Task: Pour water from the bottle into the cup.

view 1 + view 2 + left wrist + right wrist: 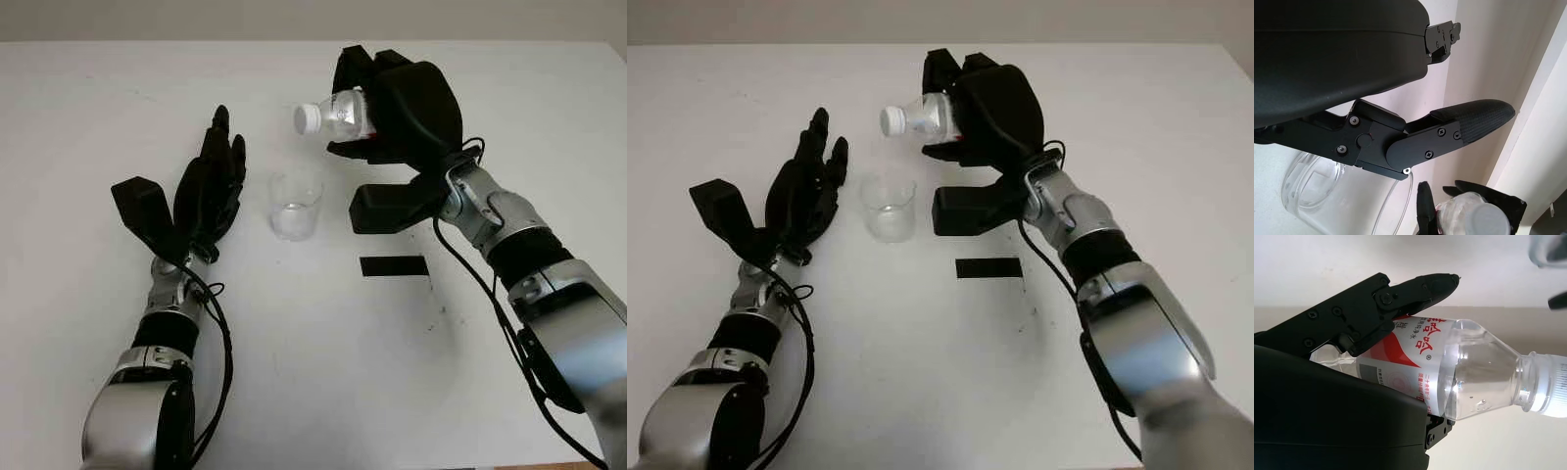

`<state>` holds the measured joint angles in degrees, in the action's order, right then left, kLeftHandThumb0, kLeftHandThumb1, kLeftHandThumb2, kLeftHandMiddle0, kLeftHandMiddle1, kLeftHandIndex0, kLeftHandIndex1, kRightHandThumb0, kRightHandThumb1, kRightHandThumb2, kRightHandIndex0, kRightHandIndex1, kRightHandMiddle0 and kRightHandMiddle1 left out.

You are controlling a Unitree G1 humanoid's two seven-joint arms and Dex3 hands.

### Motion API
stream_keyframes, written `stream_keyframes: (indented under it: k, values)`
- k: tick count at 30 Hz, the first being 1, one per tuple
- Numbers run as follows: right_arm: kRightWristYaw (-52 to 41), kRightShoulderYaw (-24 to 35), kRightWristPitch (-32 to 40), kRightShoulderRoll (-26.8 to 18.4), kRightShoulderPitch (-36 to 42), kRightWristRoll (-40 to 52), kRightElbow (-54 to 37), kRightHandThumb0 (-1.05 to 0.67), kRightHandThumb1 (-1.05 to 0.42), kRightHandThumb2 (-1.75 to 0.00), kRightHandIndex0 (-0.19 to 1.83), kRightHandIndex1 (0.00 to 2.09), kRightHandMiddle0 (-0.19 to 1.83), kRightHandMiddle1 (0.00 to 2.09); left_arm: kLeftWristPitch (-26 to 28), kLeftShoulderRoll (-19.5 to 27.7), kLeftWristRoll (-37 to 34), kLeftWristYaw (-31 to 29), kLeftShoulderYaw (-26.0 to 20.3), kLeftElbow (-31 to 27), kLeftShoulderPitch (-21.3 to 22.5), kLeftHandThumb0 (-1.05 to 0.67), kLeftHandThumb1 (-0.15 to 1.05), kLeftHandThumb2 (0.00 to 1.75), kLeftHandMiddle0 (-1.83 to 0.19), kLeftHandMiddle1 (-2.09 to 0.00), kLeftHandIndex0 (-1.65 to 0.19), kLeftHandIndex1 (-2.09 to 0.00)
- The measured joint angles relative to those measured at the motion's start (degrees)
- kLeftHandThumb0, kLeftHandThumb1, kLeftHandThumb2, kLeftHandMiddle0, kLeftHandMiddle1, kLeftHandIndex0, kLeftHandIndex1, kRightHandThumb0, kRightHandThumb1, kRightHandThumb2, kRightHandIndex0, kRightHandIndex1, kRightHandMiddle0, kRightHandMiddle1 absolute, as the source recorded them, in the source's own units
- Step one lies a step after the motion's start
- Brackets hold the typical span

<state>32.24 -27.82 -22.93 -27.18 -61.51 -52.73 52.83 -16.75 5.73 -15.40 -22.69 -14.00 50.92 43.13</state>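
We see the right hand (392, 103) with its fingers closed around the bottle (338, 116), which it holds in the air, tipped nearly on its side, with the white cap (307, 118) on and pointing toward the left hand. The clear cup (295, 206) stands upright on the white table (88, 108), below the cap and a little nearer to us. The left hand (211, 186) is just beside the cup, open and holding nothing, and a black strip (394, 265) lies on the table near the right arm.

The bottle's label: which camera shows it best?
The right wrist view: the bottle lies close up, its red-and-white label readable, held by the right robot hand. Both eye views show mainly its white cap and neck above the cup. The left wrist view catches just the cap end.
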Motion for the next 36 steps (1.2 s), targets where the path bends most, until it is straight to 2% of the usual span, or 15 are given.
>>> stream_keyframes:
  k: [5, 23, 27, 28, 31, 36]
  values:
    - [1.7, -3.0, -0.6, -2.3, -1.3, -4.8, -0.2, -0.51, -1.05, -0.34, 1.24, 2.09, 0.86, 2.09, 0.3, -0.1, 0.3, 0.8, 0.1, -0.2, 0.0, -0.85, 1.05, 0.80, 0.19, 0.00, 0.19, 0.00]
    - [8.8, -9.6, -4.0, -3.1, -4.8, -12.5, 0.3, -0.50, -1.05, -0.39, 1.36, 2.09, 0.85, 2.09, 1.2, -0.7, 0.3, 2.3, 0.5, -2.0, -0.6, -0.84, 1.05, 0.80, 0.19, 0.00, 0.19, 0.00]
    - [13.0, -12.5, -2.4, -3.2, -6.3, -17.1, 0.5, -0.51, -1.05, -0.41, 1.31, 2.09, 0.69, 2.09, 1.1, -0.8, 0.4, 2.2, 0.6, -2.1, -0.8, -0.84, 1.05, 0.81, 0.19, 0.00, 0.19, 0.00]
    - [14.9, -13.6, -1.3, -3.3, -6.8, -19.1, 0.5, -0.51, -1.05, -0.39, 1.27, 2.09, 0.54, 2.09, 1.1, -0.8, 0.4, 2.2, 0.6, -2.2, -0.8, -0.84, 1.05, 0.81, 0.19, 0.00, 0.19, 0.00]
    - [20.4, -17.1, 1.6, -3.9, -8.1, -24.5, 0.6, -0.52, -1.05, -0.29, 1.21, 2.09, 0.31, 2.02, 1.1, -0.8, 0.4, 2.2, 0.8, -2.4, -0.9, -0.84, 1.05, 0.81, 0.19, 0.00, 0.19, 0.00]
    - [26.2, -20.3, 3.5, -4.3, -9.1, -27.9, 1.8, -0.51, -1.05, -0.27, 1.20, 2.09, 0.29, 2.07, 1.1, -0.8, 0.3, 2.1, 0.8, -2.4, -1.0, -0.85, 1.05, 0.79, 0.19, 0.00, 0.19, 0.00]
